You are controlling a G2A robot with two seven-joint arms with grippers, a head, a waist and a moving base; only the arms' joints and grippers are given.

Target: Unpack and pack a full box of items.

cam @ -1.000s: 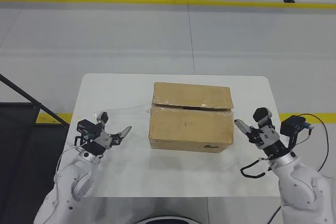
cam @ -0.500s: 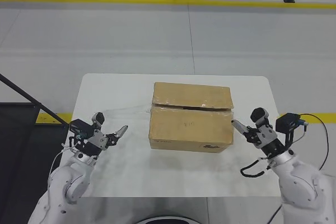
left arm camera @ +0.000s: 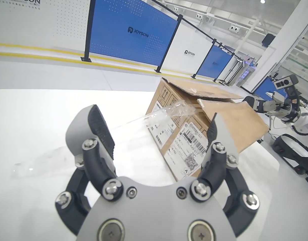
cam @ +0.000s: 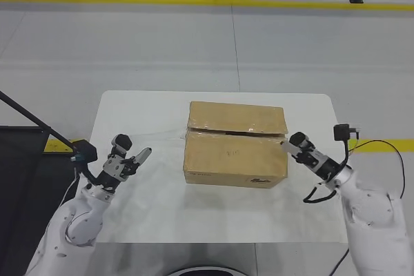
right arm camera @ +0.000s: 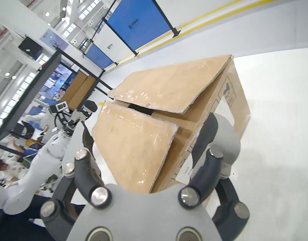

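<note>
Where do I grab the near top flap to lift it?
I'd pinch the near flap at its right-end edge, coming from the right of the box with the open right gripper; that edge sits lifted off the wall, leaving room beneath.

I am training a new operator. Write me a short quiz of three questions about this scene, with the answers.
1. True or false: the box is closed flat on top, with no gap.
2. The left gripper is: A) open, apart from the box; B) shut on a flap; C) inside the box.
3. Fill in: the gripper closer to the box is the ____ one.
Key: 1 false; 2 A; 3 right: the right gripper is at the box's end.
</note>
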